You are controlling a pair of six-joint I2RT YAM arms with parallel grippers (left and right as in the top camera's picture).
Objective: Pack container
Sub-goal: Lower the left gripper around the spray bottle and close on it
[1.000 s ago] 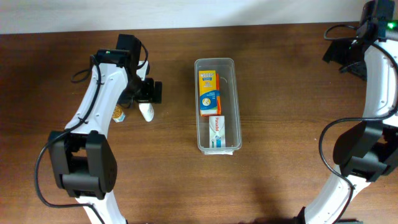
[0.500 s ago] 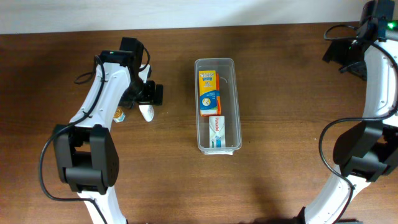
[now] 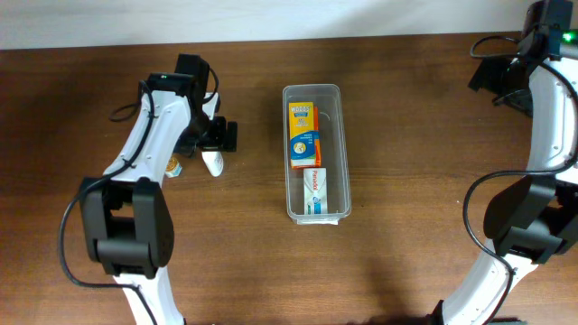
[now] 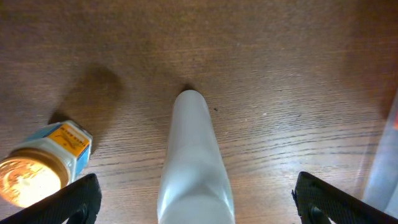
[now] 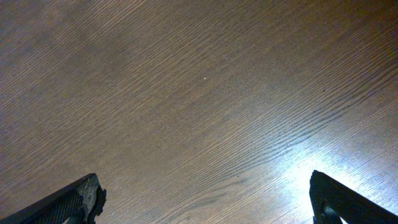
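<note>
The clear plastic container (image 3: 339,149) stands mid-table and holds an orange-yellow box (image 3: 303,135) and a white toothpaste box (image 3: 313,190). A white tube (image 3: 213,162) stands upright on the wood left of it; in the left wrist view the tube (image 4: 194,162) stands between my open fingers. My left gripper (image 3: 215,137) is open over the tube's upper end, its fingertips (image 4: 198,199) wide apart on either side. My right gripper (image 3: 506,86) hangs at the far right; in the right wrist view its fingers (image 5: 205,199) are open over bare wood.
A small jar with a gold lid and blue-yellow label (image 3: 171,165) lies left of the tube; it also shows in the left wrist view (image 4: 40,168). The container's wall shows at the right edge of the left wrist view (image 4: 385,162).
The left arm has shifted slightly; the gripper stays over the white tube. The right arm has not moved.
</note>
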